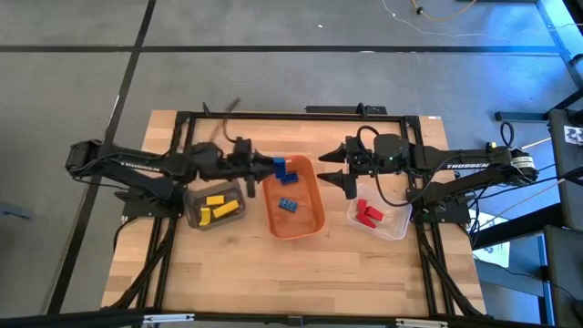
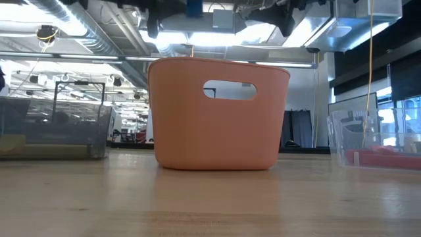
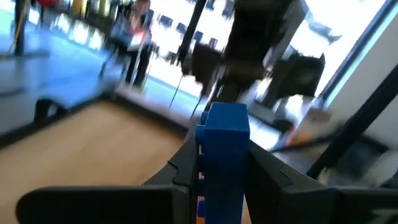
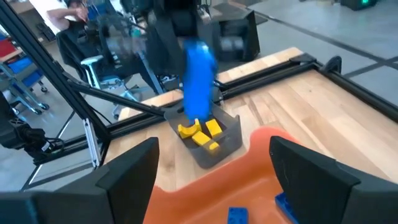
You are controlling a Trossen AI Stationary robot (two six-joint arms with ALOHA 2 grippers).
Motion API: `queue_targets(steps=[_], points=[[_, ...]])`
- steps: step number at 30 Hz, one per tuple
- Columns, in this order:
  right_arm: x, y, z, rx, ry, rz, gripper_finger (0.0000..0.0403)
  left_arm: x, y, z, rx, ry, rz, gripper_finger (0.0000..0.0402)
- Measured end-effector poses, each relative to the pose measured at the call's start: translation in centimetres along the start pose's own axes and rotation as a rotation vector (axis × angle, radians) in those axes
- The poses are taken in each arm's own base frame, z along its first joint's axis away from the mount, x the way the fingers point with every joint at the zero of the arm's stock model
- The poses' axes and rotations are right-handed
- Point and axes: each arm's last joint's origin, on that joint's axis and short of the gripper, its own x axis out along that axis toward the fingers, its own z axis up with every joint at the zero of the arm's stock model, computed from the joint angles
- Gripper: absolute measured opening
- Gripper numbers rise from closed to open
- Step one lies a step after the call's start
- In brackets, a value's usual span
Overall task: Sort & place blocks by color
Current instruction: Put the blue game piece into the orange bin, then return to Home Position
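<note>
My left gripper [image 1: 270, 167] is over the far left corner of the orange tub [image 1: 314, 187], shut on a blue block [image 3: 222, 158]. That block [image 4: 199, 73] also shows in the right wrist view, above the tub's edge. Two blue blocks [image 1: 289, 203] lie on the tub's floor. Yellow blocks [image 1: 219, 207] lie in the dark bin [image 1: 193, 211] left of the tub. Red blocks [image 1: 368, 214] lie in the clear bin [image 1: 396, 226] right of it. My right gripper [image 1: 339, 169] is open, held over the gap between tub and clear bin. My left gripper pinches the blue block between its two fingers [image 3: 183, 171], one on each long side [image 3: 205, 155]. The block's free end [image 3: 225, 118] stands out beyond the fingertips. It is lifted clear, above the tub's far left corner [image 1: 273, 173].
A dark metal frame [image 1: 273, 116] runs round the table's far and side edges. Bare wood [image 1: 291, 273] lies between the three containers and the near edge. In the low view the tub [image 2: 217, 115] fills the middle, with the dark bin [image 2: 52, 128] and clear bin [image 2: 378, 141] at either side.
</note>
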Motion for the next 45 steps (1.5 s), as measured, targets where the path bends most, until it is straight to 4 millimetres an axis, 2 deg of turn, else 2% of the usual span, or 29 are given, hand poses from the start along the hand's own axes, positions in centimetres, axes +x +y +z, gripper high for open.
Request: queue_targets(steps=[5, 10, 17, 22, 27, 34, 39, 41, 45], points=[[0.0, 0.2, 0.5, -0.004, -0.054, 0.018, 0.0306, 3.0, 0.0, -1.2, 0.078, 0.308, 0.129, 0.0075], [0.0, 0.3, 0.8, -0.006, -0.087, 0.03, 0.0306, 5.8, 1.0, -4.6, 0.177, 0.592, 0.226, 0.0075], [0.0, 0.3, 0.8, -0.006, -0.086, 0.029, 0.0306, 8.1, 2.5, -8.9, 0.238, 0.744, 0.264, 0.0075], [0.0, 0.3, 0.8, -0.006, -0.086, 0.029, 0.0306, 8.5, 3.3, -10.4, 0.272, 0.778, 0.316, 0.0075], [0.0, 0.3, 0.8, -0.003, -0.089, 0.023, 0.0306, 8.7, 3.7, -10.8, 0.313, 0.792, 0.321, 0.0078], [0.0, 0.3, 0.9, -0.001, -0.098, 0.026, 0.0306, 8.9, 4.1, -10.4, 0.331, 0.753, 0.378, 0.0164], [0.0, 0.3, 0.9, 0.001, -0.101, 0.026, 0.0306, 8.9, 4.6, -10.2, 0.274, 0.764, 0.353, 0.0199], [-0.1, 0.3, 1.0, 0.0, -0.102, 0.027, 0.0306, 8.6, 4.6, -9.5, 0.248, 0.779, 0.319, 0.0204], [-0.1, 0.3, 1.0, 0.0, -0.105, 0.028, 0.0306, 7.2, 4.2, -6.9, 0.217, 0.771, 0.287, 0.0207]])
